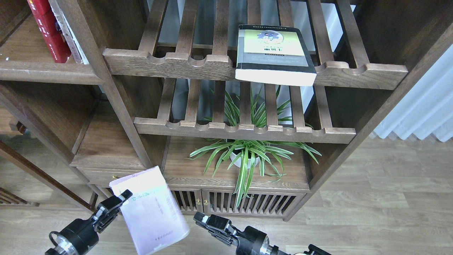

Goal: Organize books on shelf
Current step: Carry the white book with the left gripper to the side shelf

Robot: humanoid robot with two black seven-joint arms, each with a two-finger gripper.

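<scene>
A pale lavender-white book (pixel 152 212) hangs low in front of the bookcase, and my left gripper (pixel 124 196) is shut on its upper left edge. My right gripper (pixel 199 216) sits just right of that book, apart from it; its fingers cannot be told apart. A thick black-grey book with a yellow-green panel (pixel 274 53) lies flat on the upper slatted rack, overhanging its front rail. A red book (pixel 49 35) stands on the solid dark-brown shelf (pixel 42 72) at the upper left, with a pale book (pixel 69 35) leaning beside it.
Two slatted racks with scalloped rails (pixel 244 132) fill the middle bay. A potted spider plant (pixel 244 156) stands on the cabinet top below them. A small drawer unit (pixel 106 166) is behind the held book. A white curtain (pixel 424 117) hangs at the right over wooden floor.
</scene>
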